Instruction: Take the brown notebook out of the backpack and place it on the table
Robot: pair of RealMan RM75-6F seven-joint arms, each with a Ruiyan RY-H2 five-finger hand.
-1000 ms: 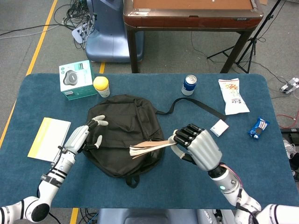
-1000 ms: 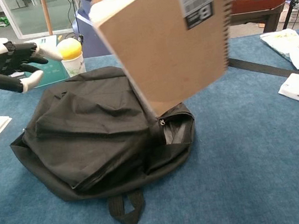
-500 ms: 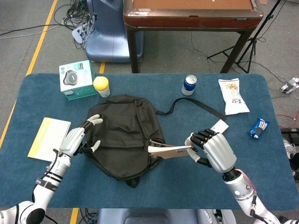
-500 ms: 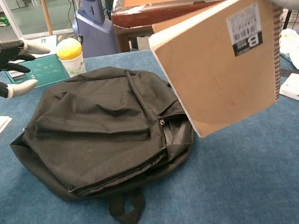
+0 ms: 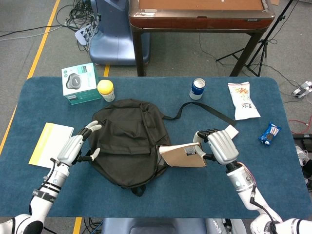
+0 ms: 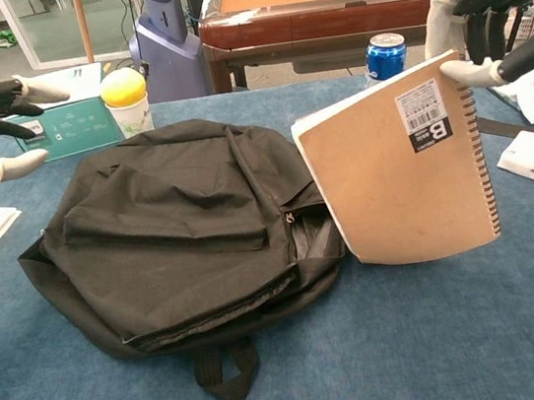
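Left hand (image 5: 73,148), fingers spread and holding nothing, we see beside the black backpack (image 5: 127,141); further right, the right hand (image 5: 219,145) pinches the brown notebook (image 6: 405,177), tilted just outside the backpack's opening.

We see a matt black cloth backpack (image 6: 178,237) on a blue felt-like table cover (image 6: 445,334), a brown kraft-card notebook (image 6: 404,181) with wire spiral binding, a glossy metal drinks can (image 6: 386,55), and smooth grey plastic shells on the right hand (image 5: 219,146).
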